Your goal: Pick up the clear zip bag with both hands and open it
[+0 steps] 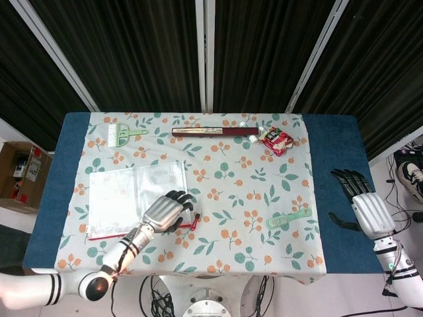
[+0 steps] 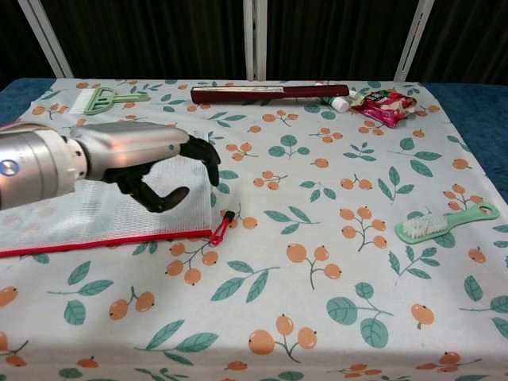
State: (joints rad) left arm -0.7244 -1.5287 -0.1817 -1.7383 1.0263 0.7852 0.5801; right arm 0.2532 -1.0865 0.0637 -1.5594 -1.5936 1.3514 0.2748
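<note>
The clear zip bag [image 1: 119, 198] [image 2: 79, 206] lies flat on the left of the floral cloth, its red zip edge toward me and a red pull tab [image 1: 196, 218] [image 2: 221, 228] at the right corner. My left hand [image 1: 165, 211] [image 2: 147, 163] hovers over the bag's right end, fingers spread and curved downward, holding nothing. Whether it touches the bag I cannot tell. My right hand [image 1: 367, 205] stays open off the table's right edge, far from the bag and absent from the chest view.
A green brush [image 1: 289, 218] [image 2: 444, 222] lies at the right. At the far side sit a dark red stick [image 1: 215, 132] [image 2: 270, 93], a red snack packet [image 1: 275, 140] [image 2: 385, 105] and a green comb brush [image 1: 122, 135] [image 2: 101, 98]. A cardboard box [image 1: 20, 173] stands on the floor at left.
</note>
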